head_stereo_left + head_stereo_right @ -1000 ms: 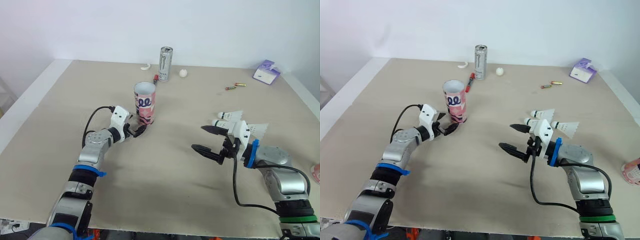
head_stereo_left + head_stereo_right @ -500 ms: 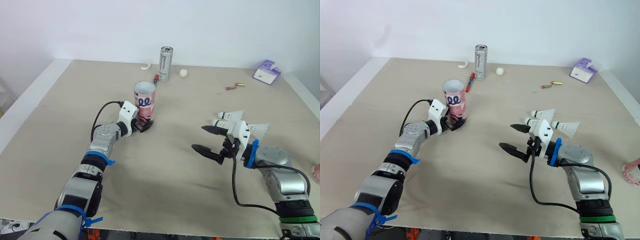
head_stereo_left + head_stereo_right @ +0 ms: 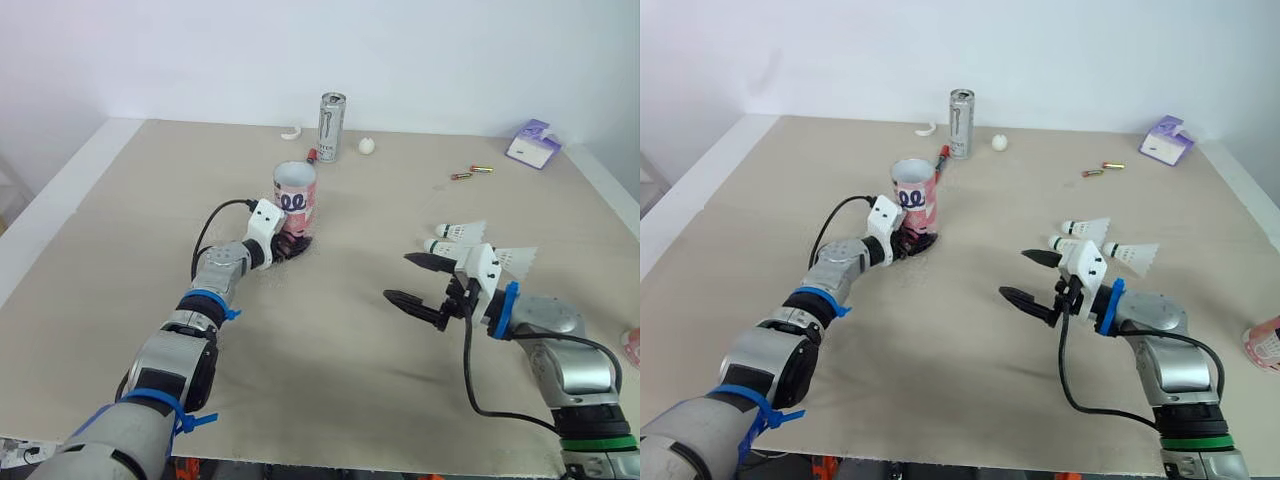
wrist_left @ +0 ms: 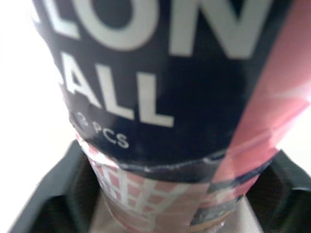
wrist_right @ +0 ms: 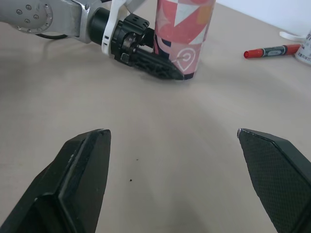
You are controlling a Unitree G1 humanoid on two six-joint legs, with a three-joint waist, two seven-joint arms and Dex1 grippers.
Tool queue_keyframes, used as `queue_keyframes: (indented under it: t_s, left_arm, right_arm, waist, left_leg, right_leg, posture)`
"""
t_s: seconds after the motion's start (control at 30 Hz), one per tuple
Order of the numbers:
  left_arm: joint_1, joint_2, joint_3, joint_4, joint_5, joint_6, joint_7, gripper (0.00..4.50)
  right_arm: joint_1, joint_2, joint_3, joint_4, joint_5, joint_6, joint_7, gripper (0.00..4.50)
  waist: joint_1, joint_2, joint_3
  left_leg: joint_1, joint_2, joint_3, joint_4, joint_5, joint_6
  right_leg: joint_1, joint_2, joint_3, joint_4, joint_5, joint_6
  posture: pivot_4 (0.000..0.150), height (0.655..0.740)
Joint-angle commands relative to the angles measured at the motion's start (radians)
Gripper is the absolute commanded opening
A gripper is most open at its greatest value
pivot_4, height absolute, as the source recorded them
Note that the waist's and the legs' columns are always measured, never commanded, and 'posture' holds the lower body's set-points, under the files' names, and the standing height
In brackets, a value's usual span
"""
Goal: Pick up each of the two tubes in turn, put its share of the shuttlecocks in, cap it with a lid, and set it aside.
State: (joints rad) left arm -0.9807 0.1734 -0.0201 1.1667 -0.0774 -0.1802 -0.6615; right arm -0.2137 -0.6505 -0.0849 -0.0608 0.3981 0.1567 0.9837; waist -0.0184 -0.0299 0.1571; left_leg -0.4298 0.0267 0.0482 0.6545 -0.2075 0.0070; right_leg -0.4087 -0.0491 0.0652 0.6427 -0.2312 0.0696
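A pink and navy tube [image 3: 296, 203] stands open-topped on the beige table [image 3: 340, 340], left of centre. My left gripper [image 3: 288, 247] is low at its base, one finger on each side, closing on it; the left wrist view shows the tube [image 4: 170, 97] between both fingers [image 4: 53, 194]. My right gripper [image 3: 397, 277] hovers open over the table's right side, holding nothing. Three white shuttlecocks [image 3: 458, 232] lie just behind it. A second pink tube [image 3: 1263, 343] shows at the far right edge.
A tall drink can [image 3: 332, 127], a red marker [image 3: 312, 155], a small white ball [image 3: 367, 146] and a white curved piece [image 3: 290, 133] sit at the back. Two small batteries [image 3: 470, 173] and a purple packet [image 3: 531, 143] lie back right.
My left gripper has reached forward from beside the tube to its base and is closing around it; the tube has shifted slightly right. The right arm has stayed still.
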Motion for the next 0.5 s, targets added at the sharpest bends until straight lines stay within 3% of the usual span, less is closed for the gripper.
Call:
queue_keyframes:
  t_s: [0.03,0.3,0.5]
  left_arm:
    - [-0.031,0.004,0.025,0.011,0.006,-0.030,0.020,2.99]
    - [-0.010,0.018,0.008,-0.019,0.030,-0.079,-0.024,2.99]
    - [0.065,0.061,-0.063,-0.190,0.057,-0.117,-0.227,2.99]
  right_arm:
    - [0.002,-0.017,-0.036,-0.046,0.014,0.002,-0.007,4.50]
    - [0.006,-0.009,-0.040,-0.063,0.035,0.024,-0.017,4.50]
    - [0.029,-0.005,-0.070,-0.123,0.083,0.038,-0.025,4.50]
  waist:
    - [0.000,0.000,0.000]
    - [0.000,0.000,0.000]
    - [0.000,0.000,0.000]
  left_leg:
    - [0.000,0.000,0.000,0.000,0.000,0.000]
    - [0.000,0.000,0.000,0.000,0.000,0.000]
    - [0.000,0.000,0.000,0.000,0.000,0.000]
  right_leg:
    - [0.000,0.000,0.000,0.000,0.000,0.000]
    - [0.000,0.000,0.000,0.000,0.000,0.000]
    - [0.000,0.000,0.000,0.000,0.000,0.000]
  posture:
    - [0.150,0.7400]
    - [0.150,0.7400]
    - [0.150,0.7400]
